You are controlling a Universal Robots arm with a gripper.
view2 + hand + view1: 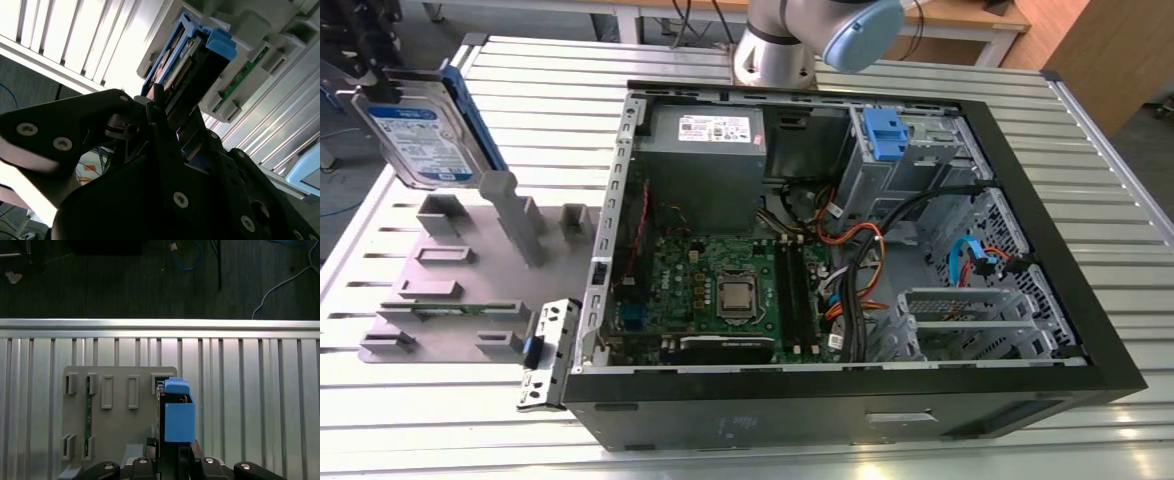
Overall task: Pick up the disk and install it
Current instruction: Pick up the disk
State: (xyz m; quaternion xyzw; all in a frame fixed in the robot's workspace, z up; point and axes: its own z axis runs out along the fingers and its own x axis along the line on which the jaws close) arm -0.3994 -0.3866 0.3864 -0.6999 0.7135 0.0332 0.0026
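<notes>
"Exterior view tells you most. Your flat silver hard drive with the white-and-blue label and blue plastic bracket, the disk (416, 140), hangs upright at that view's far left, over the grey slotted holder plate (480, 280) on the ribbed aluminium worktop (427, 420). How much of the job would you call done?"

"The pick-up, by my reading. In the second wrist view your gripper (175, 107) has its black fingers (156, 107) clamped on the disk's two faces, so you are grasping it. I cannot tell whether its lower edge has cleared the plate's slot altogether."

"And the installing?"

"All of it is left to you. The open black computer case (787, 410) lies well apart from the disk, towards the exterior view's right. The blue plastic caddy (881, 130) sits on the metal bay at the case's far corner, near the grey power-supply box (707, 150). In the first wrist view you look along the bracket onto the plate, where a green memory stick (88, 400) stands in one slot."
</notes>
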